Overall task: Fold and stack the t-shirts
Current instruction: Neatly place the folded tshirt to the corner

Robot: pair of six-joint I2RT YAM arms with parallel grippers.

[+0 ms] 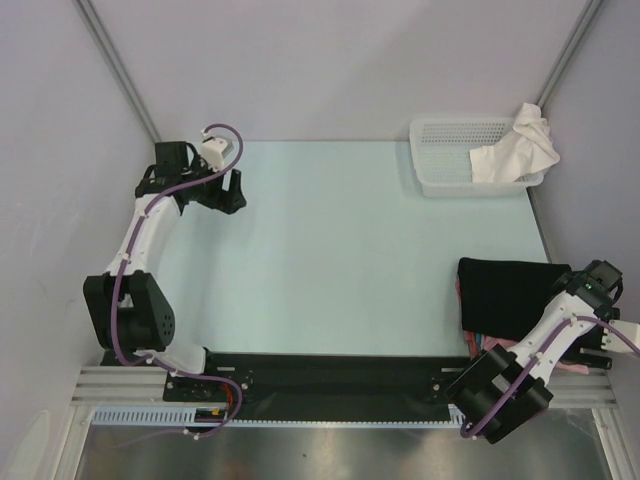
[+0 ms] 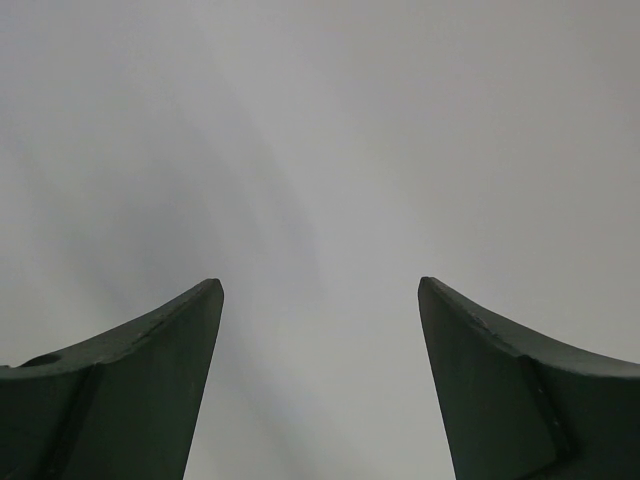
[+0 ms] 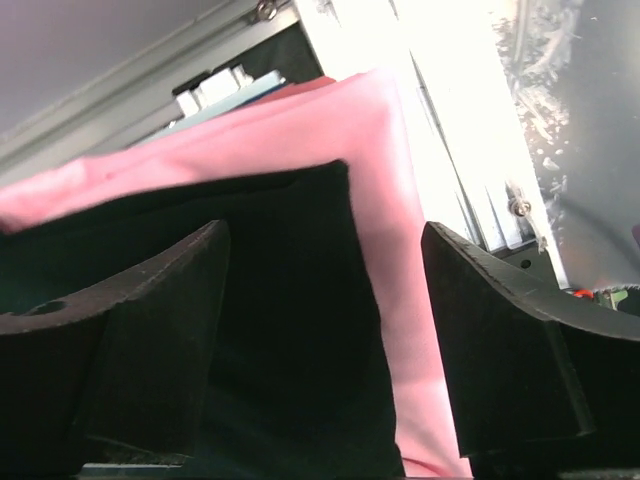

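Note:
A folded black t-shirt [image 1: 510, 290] lies on top of a stack at the table's right, with pink and red shirt edges [image 1: 478, 345] showing under it. My right gripper [image 1: 592, 340] hovers open over the stack's near right corner. In the right wrist view the black shirt [image 3: 280, 300] lies on a pink shirt [image 3: 400, 230] between my open fingers [image 3: 325, 300]. A white t-shirt [image 1: 515, 150] hangs over the rim of the basket. My left gripper [image 1: 232, 192] is open and empty at the far left. In its wrist view it [image 2: 320, 290] faces only a bare surface.
A white plastic mesh basket [image 1: 450, 150] stands at the back right corner. Grey walls enclose the table at left, back and right. A black strip and metal rail [image 1: 320, 370] run along the near edge between the arm bases.

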